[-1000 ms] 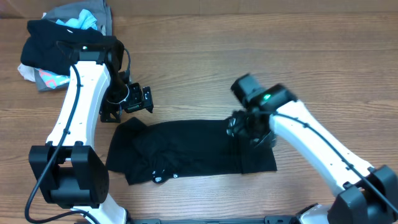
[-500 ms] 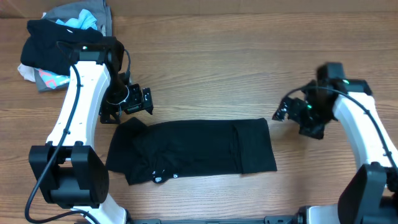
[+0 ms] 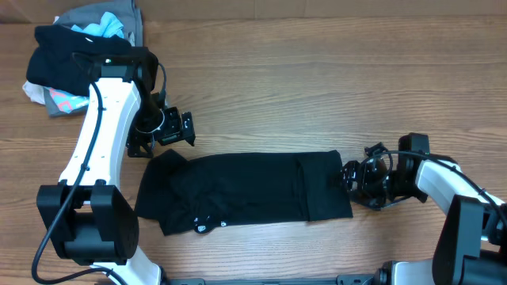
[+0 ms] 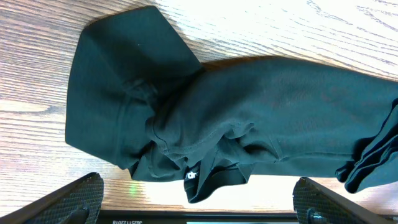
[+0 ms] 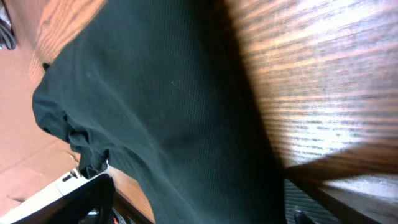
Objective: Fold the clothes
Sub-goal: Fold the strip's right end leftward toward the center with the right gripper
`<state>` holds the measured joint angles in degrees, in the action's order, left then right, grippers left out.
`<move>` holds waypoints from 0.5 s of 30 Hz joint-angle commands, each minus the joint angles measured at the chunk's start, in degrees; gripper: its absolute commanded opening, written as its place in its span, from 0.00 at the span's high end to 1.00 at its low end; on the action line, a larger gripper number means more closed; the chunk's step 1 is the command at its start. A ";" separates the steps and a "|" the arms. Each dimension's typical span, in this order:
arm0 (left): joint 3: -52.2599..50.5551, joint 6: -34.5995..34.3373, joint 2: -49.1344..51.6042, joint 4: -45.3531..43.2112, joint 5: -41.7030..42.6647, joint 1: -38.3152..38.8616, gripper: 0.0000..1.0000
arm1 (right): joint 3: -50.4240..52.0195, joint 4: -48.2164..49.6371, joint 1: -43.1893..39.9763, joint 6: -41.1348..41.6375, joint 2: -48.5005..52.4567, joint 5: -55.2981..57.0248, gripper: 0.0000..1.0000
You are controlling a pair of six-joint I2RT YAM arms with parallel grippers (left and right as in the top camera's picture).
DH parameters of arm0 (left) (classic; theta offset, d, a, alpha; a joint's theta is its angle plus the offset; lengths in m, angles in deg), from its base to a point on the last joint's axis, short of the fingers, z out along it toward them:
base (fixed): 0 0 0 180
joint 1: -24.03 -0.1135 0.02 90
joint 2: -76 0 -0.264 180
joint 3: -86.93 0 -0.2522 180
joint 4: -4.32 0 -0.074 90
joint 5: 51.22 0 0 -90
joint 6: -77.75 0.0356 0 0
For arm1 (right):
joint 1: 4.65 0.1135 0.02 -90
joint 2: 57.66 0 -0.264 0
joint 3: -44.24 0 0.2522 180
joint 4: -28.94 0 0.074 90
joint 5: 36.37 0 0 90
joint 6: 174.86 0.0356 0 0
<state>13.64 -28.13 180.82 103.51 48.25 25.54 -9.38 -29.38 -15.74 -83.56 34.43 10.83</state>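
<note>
While left gripper (image 3: 188,127) hangs wide open just beyond the black T-shirt (image 3: 238,194), right arm (image 3: 440,176) lies low, right gripper (image 3: 346,176) fingers parted astride the shirt's end.

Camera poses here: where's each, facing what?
Overhead: above the table, facing straight down; shows left gripper, right gripper, black T-shirt, heap of garments.
Left wrist: over the T-shirt's collar end, facing down; own fingers at bottom corners.
Right wrist: low by the T-shirt's right edge, facing along it; own fingers at bottom.
Shared: all see the T-shirt.
</note>
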 commanded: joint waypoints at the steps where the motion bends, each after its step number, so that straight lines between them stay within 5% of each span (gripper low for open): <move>1: -0.33 1.31 0.07 0.02 0.81 0.44 0.00 | 2.82 2.58 0.31 1.07 -0.57 -1.88 0.27; 2: -0.33 1.31 0.07 0.00 1.07 0.44 0.00 | 3.54 3.61 0.50 1.97 -0.57 -1.86 0.36; 6: -0.33 1.29 0.07 -0.09 1.14 0.44 0.00 | 5.14 6.16 1.36 4.94 -0.57 -1.84 0.46; 11: -0.33 1.31 0.07 0.07 1.11 0.44 0.00 | 4.63 7.69 1.36 8.59 -0.59 -1.25 0.96; 15: -0.33 1.31 0.07 0.07 1.11 0.44 0.00 | 0.66 4.44 0.52 10.54 -0.68 1.99 0.96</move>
<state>13.64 -28.13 180.82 103.49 48.65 25.54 -5.18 -23.52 -14.76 -75.69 34.39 10.37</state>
